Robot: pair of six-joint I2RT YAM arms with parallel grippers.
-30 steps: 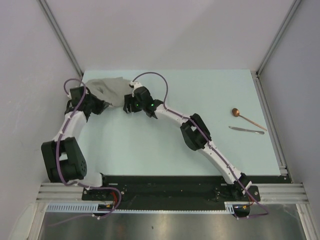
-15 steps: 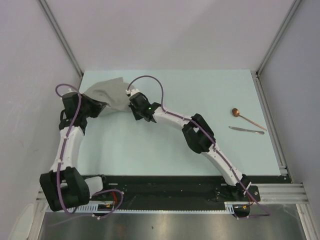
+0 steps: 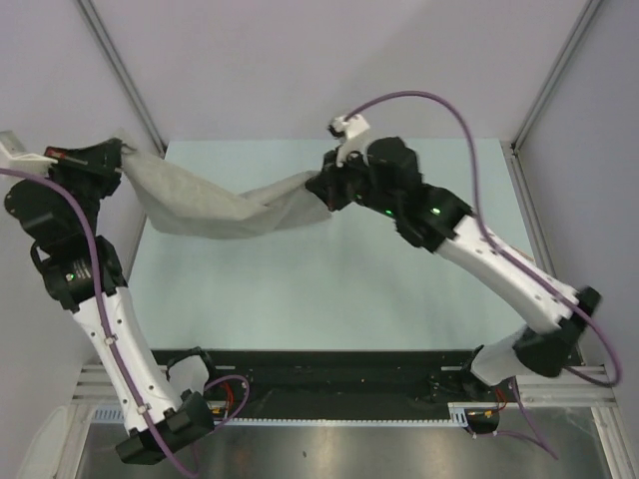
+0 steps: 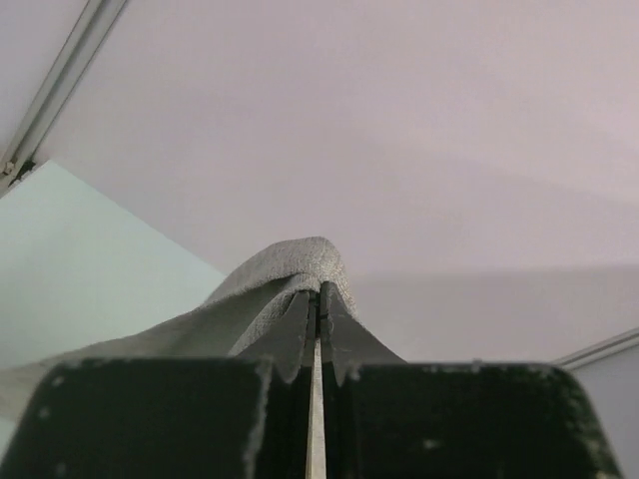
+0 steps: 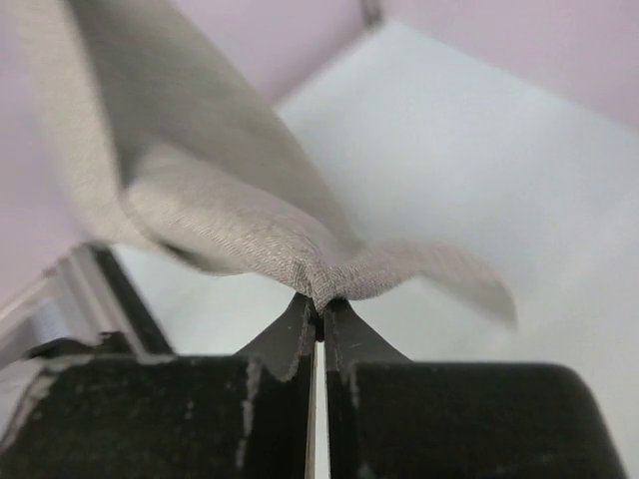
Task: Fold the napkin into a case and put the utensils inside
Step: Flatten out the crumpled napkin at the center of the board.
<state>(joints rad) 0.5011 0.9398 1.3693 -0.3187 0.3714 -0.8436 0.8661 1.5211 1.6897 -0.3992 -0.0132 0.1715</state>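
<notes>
Since the earlier frame I see both arms raised and drawn apart, with the napkin (image 3: 215, 205) lifted off the table (image 3: 300, 289). Left gripper (image 3: 118, 160): fingers pressed together on one napkin edge, far left. Right gripper (image 3: 322, 190): fingers pinching the opposite end. The cloth hangs between them, sagging; its middle appears clear of the table

One napkin (image 3: 215, 205), two arms (image 3: 100, 309) (image 3: 499, 264), one table (image 3: 300, 289).
</notes>
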